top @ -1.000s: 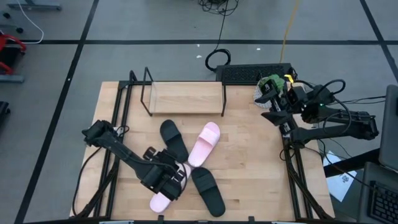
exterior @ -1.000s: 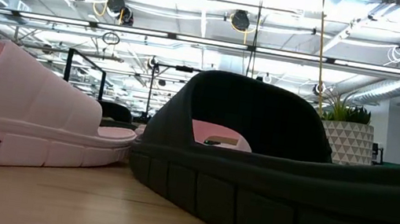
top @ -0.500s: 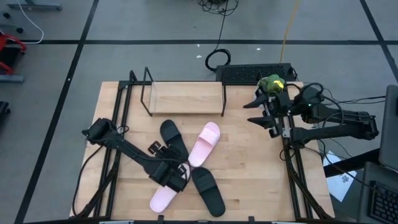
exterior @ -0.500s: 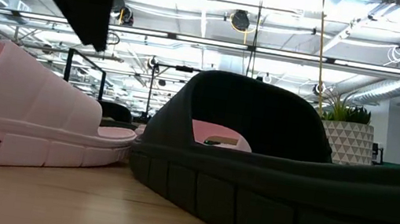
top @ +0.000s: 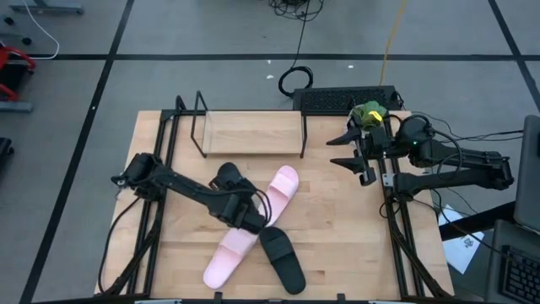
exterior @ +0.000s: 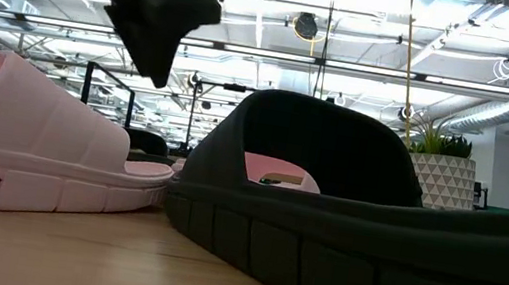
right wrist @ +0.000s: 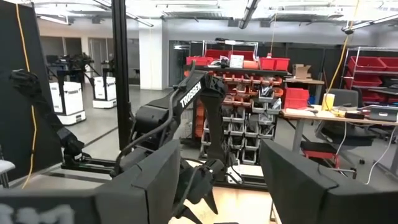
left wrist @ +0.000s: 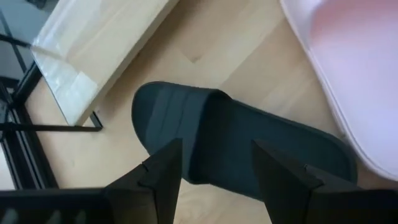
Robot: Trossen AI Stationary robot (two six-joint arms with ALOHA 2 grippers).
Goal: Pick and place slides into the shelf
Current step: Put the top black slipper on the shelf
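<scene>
Your left gripper [left wrist: 214,180] is hanging open and empty over the black slide [left wrist: 236,146] at 6 o'clock from the shelf [top: 253,133]; it looks light and bendy, so grab its strap.

The one piece of lettering I can read is the word "TROSSEN" in white capitals, running along the upper link of the left arm [right wrist: 186,106] as it shows in the right wrist view. Nothing on the slides, shelf or table carries readable text.
</scene>
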